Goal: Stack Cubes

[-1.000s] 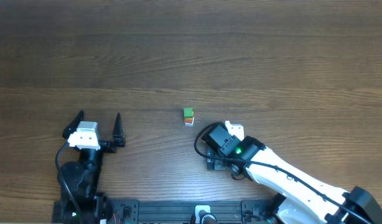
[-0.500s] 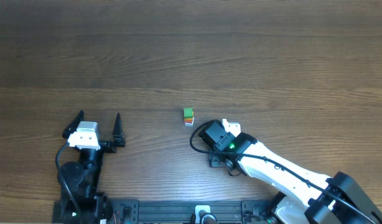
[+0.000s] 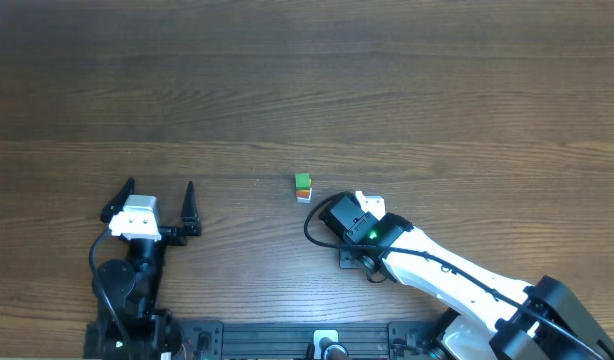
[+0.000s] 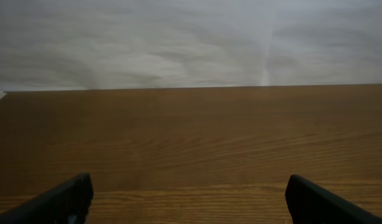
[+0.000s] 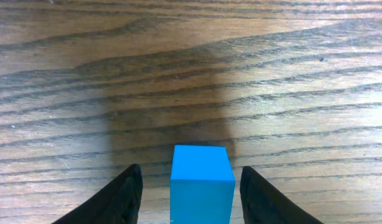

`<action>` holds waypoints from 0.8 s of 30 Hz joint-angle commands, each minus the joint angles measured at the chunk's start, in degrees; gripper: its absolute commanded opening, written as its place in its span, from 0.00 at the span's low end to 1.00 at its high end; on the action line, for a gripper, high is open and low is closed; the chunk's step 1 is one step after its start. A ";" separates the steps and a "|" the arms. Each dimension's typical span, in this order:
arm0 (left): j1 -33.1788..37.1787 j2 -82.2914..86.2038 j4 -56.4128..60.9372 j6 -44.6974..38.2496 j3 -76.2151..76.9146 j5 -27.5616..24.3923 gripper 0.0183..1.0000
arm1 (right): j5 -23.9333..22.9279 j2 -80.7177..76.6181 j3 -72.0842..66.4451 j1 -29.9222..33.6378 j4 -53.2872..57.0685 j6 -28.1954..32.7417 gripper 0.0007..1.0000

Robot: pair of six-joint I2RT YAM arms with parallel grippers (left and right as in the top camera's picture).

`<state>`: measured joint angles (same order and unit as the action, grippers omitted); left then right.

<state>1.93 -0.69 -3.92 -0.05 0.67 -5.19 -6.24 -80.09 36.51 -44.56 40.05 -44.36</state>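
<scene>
Blue cube point(image 5: 202, 180) rests on the counter point(image 3: 387, 80) between your right gripper's point(image 5: 191, 186) closing fingers, right of and nearer than the green-topped stack point(image 3: 303, 185). That arm has nudged left and lowered, and its gripper is now closing. Left gripper point(image 3: 158, 186) waits near left, fingers released.

- A blue cube point(image 5: 201, 186) fills the middle of the right gripper point(image 5: 190, 178), with narrow gaps beside each finger.
- Near that gripper, just beyond it, stands a small cube stack point(image 3: 303, 187).
- Bare table point(image 4: 191, 137) runs ahead of the wide-spread left gripper point(image 4: 188, 200).
</scene>
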 commanded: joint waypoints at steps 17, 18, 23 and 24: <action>-0.22 0.35 0.00 -1.01 -0.33 -0.55 1.00 | -0.68 -1.60 -0.66 0.33 -0.33 0.72 0.32; -0.22 0.35 0.00 -1.01 -0.33 -0.55 1.00 | -0.57 -1.70 -0.66 0.33 -0.42 0.70 0.32; -0.22 0.35 0.02 -1.01 -0.33 -0.55 1.00 | -0.46 -1.77 -0.66 0.33 -0.44 0.72 0.29; -0.22 0.35 0.00 -1.01 -0.33 -0.55 1.00 | -0.46 -1.77 -0.66 0.33 -0.44 0.72 0.28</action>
<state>1.93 -0.69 -3.92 -0.05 0.67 -5.19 -6.20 -81.49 36.47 -44.56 39.79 -43.46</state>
